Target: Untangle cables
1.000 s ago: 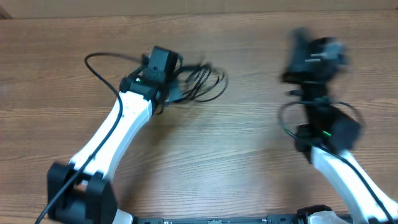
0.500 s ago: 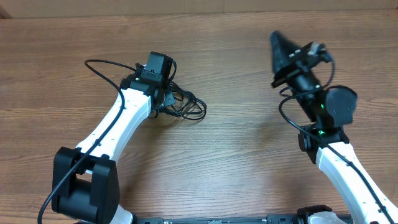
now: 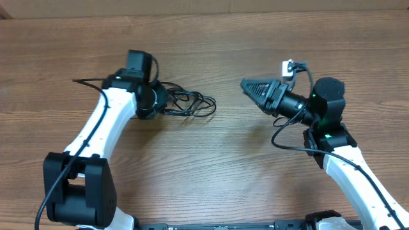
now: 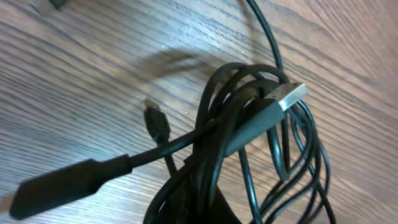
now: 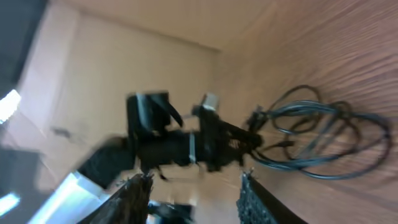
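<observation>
The cables (image 3: 188,105) are thin black cords bunched in a tangled loop on the wooden table, left of centre. My left gripper (image 3: 157,101) is at the bundle's left end and shut on it. In the left wrist view the cables (image 4: 249,143) rise out of the jaws (image 4: 199,214); a silver-tipped USB-like plug (image 4: 287,97) and a small black plug (image 4: 155,119) show. My right gripper (image 3: 248,86) points left toward the bundle, apart from it, open and empty. The right wrist view shows its fingers (image 5: 195,178) spread, with the cables (image 5: 323,140) and the left arm (image 5: 180,149) beyond.
The wooden table (image 3: 211,172) fills the overhead view. A cardboard wall (image 3: 204,6) runs along its far edge. The right arm's own black wiring (image 3: 284,137) loops beside its wrist. The left arm's wiring (image 3: 83,81) sticks out to the left.
The left gripper has moved down and turned, dragging the cable bundle with it. The right arm has swung down and turned so that its gripper points left at the bundle.
</observation>
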`<state>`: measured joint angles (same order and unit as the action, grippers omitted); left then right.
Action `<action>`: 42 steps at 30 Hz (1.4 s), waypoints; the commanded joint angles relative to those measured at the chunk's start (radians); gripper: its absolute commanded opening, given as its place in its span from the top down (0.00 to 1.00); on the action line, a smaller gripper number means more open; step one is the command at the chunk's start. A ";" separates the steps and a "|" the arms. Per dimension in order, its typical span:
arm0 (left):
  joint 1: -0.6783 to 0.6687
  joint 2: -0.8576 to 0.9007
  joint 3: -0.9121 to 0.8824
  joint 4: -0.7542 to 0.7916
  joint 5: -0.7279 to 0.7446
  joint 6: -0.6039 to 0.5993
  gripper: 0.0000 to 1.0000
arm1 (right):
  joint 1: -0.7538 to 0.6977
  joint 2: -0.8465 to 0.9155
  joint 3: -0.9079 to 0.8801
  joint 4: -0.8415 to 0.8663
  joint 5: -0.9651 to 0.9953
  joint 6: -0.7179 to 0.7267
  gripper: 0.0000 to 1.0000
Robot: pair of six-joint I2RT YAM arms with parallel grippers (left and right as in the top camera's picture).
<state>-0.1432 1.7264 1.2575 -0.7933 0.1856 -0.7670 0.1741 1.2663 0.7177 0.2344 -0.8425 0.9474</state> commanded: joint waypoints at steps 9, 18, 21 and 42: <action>0.018 -0.027 0.223 -0.270 0.153 0.282 0.96 | 0.256 -0.007 0.003 -0.340 0.509 -0.819 0.39; 0.018 -0.027 0.350 -0.389 0.130 0.246 0.96 | 0.485 -0.007 0.003 -0.364 0.633 -1.091 0.40; 0.018 -0.027 0.350 -0.401 0.220 0.235 0.96 | 0.555 -0.007 0.003 -0.364 0.707 -1.161 0.43; -0.084 -0.027 0.350 -0.483 0.366 0.222 0.96 | 0.601 0.037 0.003 -0.366 0.876 -1.270 0.46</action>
<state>-0.2214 1.7241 1.5829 -1.2713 0.4885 -0.5472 0.7685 1.2762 0.7170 -0.1318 0.0120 -0.3153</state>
